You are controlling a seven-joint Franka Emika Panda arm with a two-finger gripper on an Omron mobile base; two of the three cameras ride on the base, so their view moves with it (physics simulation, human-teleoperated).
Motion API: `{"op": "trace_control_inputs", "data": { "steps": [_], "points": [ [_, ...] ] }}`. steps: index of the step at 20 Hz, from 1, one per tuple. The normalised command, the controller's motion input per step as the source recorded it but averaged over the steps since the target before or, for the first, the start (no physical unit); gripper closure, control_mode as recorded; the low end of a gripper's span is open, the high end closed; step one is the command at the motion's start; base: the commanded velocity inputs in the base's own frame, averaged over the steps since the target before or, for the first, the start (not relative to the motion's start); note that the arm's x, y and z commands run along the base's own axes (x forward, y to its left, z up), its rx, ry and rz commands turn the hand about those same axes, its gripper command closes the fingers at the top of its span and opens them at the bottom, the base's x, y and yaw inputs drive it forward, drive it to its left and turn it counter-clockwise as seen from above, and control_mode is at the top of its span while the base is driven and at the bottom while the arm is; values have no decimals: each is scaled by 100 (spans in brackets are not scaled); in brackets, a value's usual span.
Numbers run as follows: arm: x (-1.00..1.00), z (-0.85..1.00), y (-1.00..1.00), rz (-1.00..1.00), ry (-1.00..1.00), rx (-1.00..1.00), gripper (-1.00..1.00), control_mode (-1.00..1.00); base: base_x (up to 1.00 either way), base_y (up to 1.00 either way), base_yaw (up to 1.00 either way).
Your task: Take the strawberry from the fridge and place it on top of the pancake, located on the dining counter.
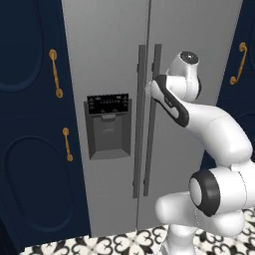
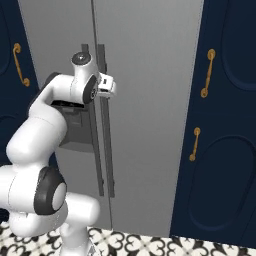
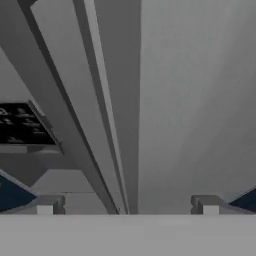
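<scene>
Spread wide, the gripper point(image 3: 127, 205) hangs just before the right-hand door handle point(image 3: 107, 130) of the closed fridge point(image 1: 114, 60), so door-opening is judged the step in hand: next, close on that handle and pull, the strawberry presumably hidden inside.

The arm point(image 1: 214, 129) is built of smooth, glossy white rounded shells that swell like bulbs at each joint. Dark charcoal bands ring the joints, and a round dark cap with a paler centre closes the topmost joint point(image 2: 80, 59). The hand ends in a small boxy white block, and the two finger tips point(image 3: 45, 205) are squat grey blocks, each with a lighter square pad on its face.
</scene>
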Motion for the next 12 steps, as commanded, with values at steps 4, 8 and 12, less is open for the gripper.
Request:
{"op": "trace_control_inputs", "data": {
  "steps": [4,8,12],
  "points": [
    [13,6,-1,0,-33,0,-100,-100,0,0,0],
    [40,0,0,-2,-5,0,-100,-100,0,0,0],
    [48,0,0,0,-1,0,-100,-100,0,0,0]
  ]
}}
